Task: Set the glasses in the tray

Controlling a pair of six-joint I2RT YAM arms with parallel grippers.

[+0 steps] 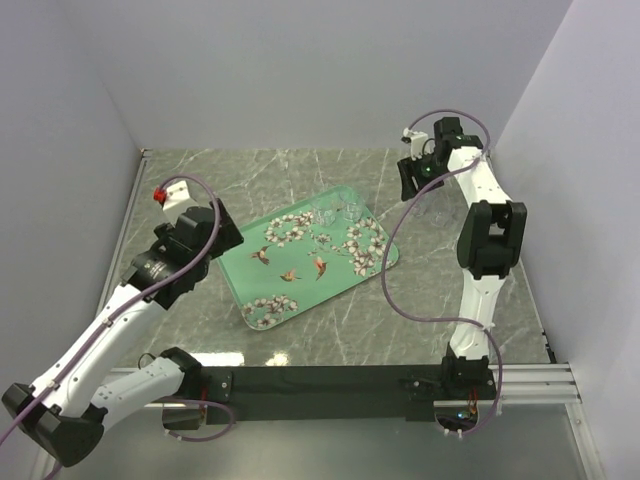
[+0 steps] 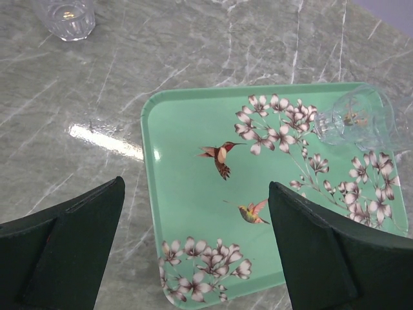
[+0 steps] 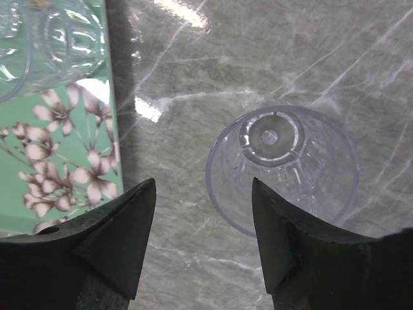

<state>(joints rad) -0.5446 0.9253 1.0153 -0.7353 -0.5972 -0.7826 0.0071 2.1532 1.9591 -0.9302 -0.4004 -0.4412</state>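
In the top view, the tray (image 1: 250, 280) lay at the centre of the table (image 1: 300, 170), with clustered glasses (image 1: 337, 212) in its upper corner. In the right wrist view, one glass (image 3: 281, 168) rested on the table just right of the tray's edge. In the left wrist view, another glass (image 2: 68, 16) rested on the table at upper left, apart from the tray.

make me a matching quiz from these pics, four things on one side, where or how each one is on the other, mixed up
1 tray
2 left fingers
3 glass by the right fingers
4 rightmost glass, left wrist view

a on the stone table
b open, empty
c in the tray
d mint green

Pairs: 1d, 2b, 3a, 4c
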